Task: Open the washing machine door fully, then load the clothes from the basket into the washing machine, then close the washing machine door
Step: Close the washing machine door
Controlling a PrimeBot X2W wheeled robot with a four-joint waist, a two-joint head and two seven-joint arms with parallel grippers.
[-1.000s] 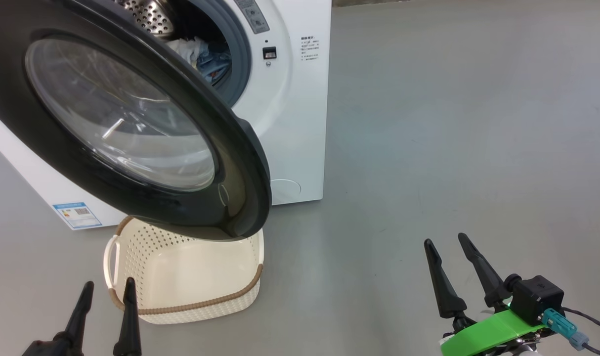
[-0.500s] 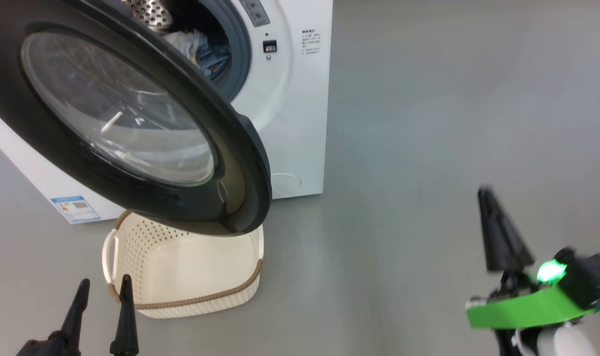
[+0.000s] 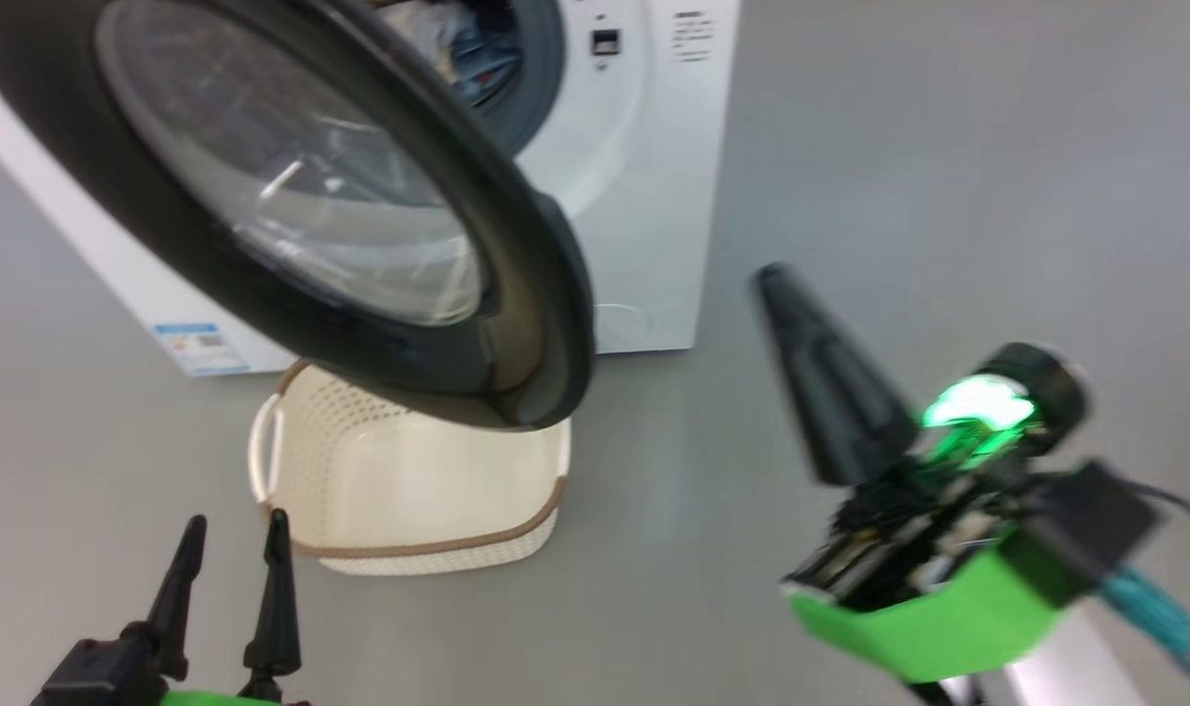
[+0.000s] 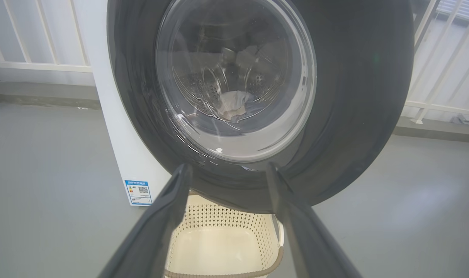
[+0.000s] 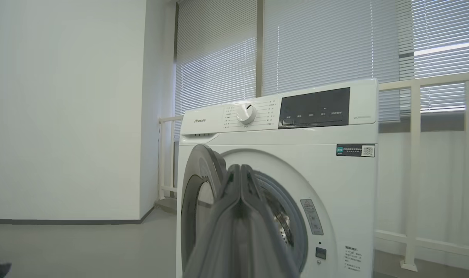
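Here, left gripper: low at the head view's left edge, both dark fingers pointing up and spread wide with nothing between them. In its own wrist view the tips aim at the door's lower rim.
Blue label sticker: on the machine's lower left front corner, just above the floor; also seen in the left wrist view.
Basket: on the floor just before the machine's foot, beneath the lowest arc of the door. Its long axis appears to run across the head view, roughly along the machine's front. A white handle sits on the left short end, the open side is up, and the cream bottom shows.
Washing machine door: swung out from the front, hinge side left, free edge projecting toward the robot. The broad glass face is turned to the left gripper, and the right wrist view sees it nearly edge-on.
Washing machine: upright on the floor, its mouth uncovered to the right of the door.
Clothes: white and blue cloth in the drum, with a pale bundle seen through the glass.
Right gripper: raised at the right and blurred, fingers pressed together to one point with nothing held. It points up toward the machine, a short way from the door's free edge.
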